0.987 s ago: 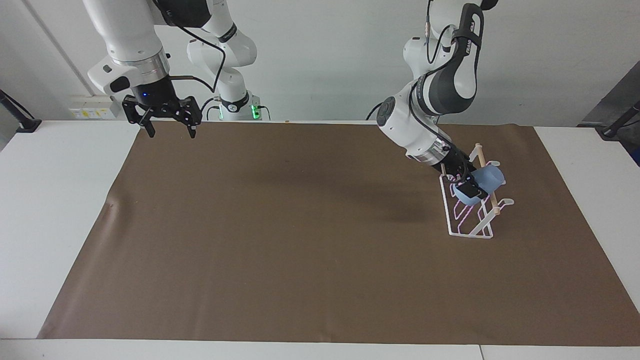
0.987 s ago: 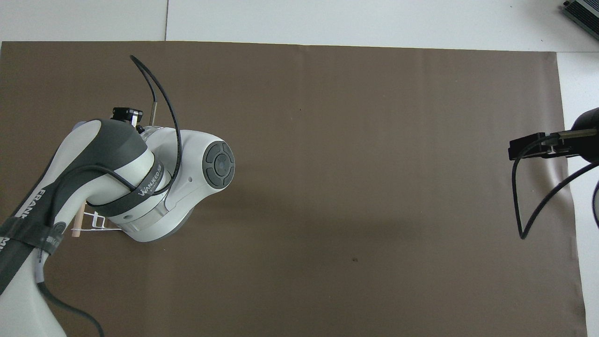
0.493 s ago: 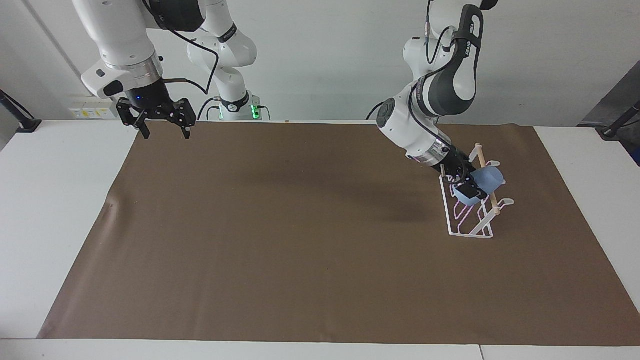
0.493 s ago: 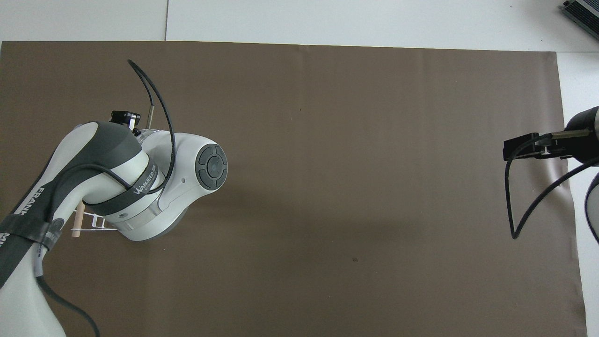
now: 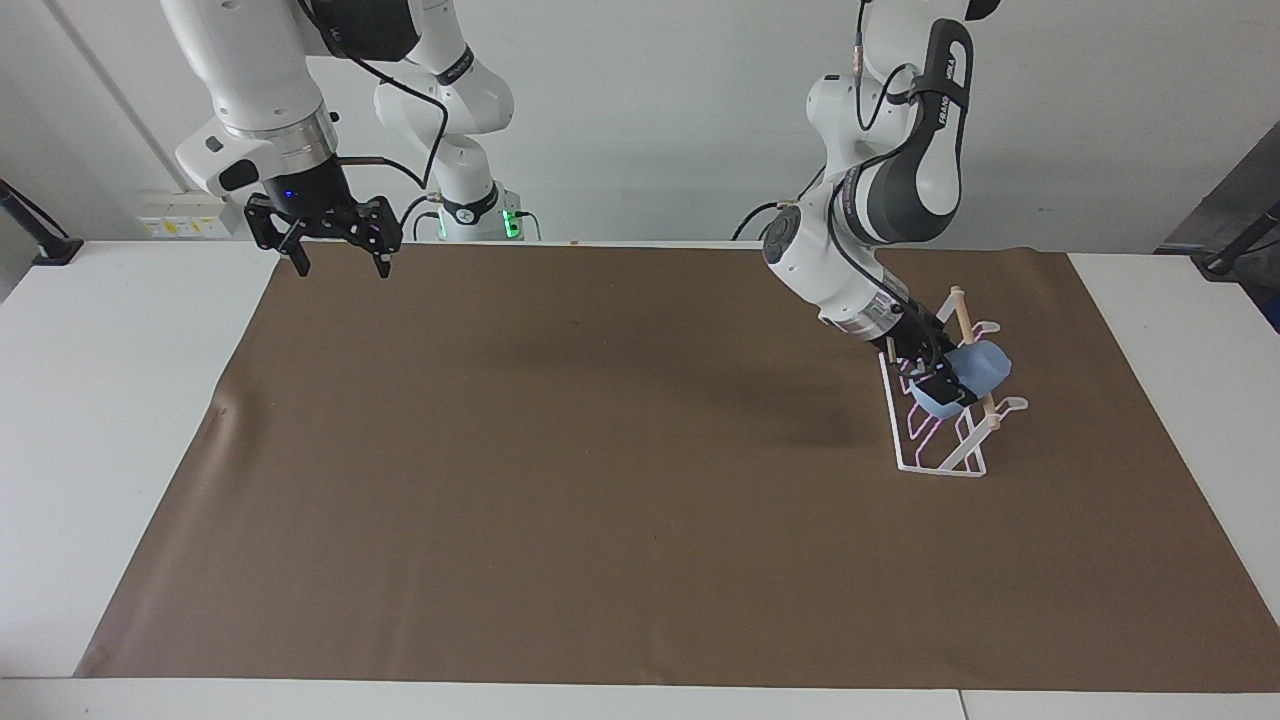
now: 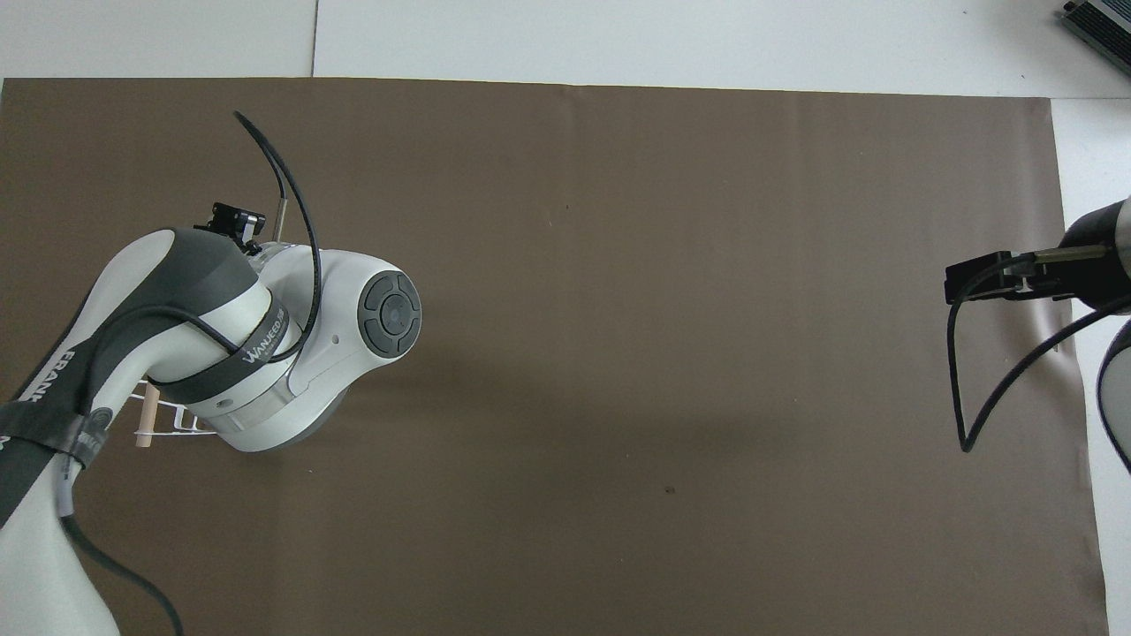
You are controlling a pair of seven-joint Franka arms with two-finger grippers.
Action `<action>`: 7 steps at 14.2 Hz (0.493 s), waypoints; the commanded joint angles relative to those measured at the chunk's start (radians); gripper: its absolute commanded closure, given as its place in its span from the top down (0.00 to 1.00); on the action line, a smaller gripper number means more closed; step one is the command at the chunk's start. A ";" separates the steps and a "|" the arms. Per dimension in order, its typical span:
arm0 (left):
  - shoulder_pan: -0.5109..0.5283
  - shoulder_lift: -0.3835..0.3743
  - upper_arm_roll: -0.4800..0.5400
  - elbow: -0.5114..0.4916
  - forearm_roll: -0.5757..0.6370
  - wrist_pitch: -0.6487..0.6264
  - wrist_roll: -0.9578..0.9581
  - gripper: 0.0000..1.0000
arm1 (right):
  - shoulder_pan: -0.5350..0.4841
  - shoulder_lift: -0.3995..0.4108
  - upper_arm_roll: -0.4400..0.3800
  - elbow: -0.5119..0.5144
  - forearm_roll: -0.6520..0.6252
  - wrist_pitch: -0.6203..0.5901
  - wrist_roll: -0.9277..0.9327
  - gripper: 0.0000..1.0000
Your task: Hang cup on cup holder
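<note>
The light-blue cup [image 5: 972, 369] lies tilted over the white wire cup holder [image 5: 940, 455], against its wooden rod [image 5: 962, 312], toward the left arm's end of the mat. My left gripper [image 5: 943, 384] reaches down at a slant and is open at the cup. In the overhead view the left arm hides the cup and its own fingers. Only the holder's end [image 6: 177, 424] nearest the robots shows there. My right gripper [image 5: 340, 264] is open and empty. It hangs over the mat's edge by the robots, at the right arm's end, and waits; it also shows in the overhead view [image 6: 994, 276].
A brown mat [image 5: 600, 480] covers most of the white table [image 5: 100, 400]. A black cable [image 6: 981, 389] loops down from the right wrist. Another cable [image 6: 283, 177] arcs over the left wrist.
The left arm has shifted a little toward its own end of the table, and the cup sits slightly lower on the holder. The right gripper has drifted slightly and stays open.
</note>
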 commanded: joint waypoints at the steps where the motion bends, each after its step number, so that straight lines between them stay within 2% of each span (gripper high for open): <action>1: 0.012 -0.022 -0.007 -0.023 0.010 0.027 -0.004 1.00 | -0.002 -0.023 0.001 -0.026 0.011 -0.004 0.010 1.00; 5: 0.012 -0.022 -0.007 0.020 -0.030 0.007 0.002 1.00 | -0.002 -0.024 0.001 -0.026 0.011 -0.005 0.010 1.00; 7: 0.014 -0.020 -0.007 0.084 -0.114 -0.042 0.002 1.00 | -0.002 -0.024 0.001 -0.026 0.011 -0.005 0.014 1.00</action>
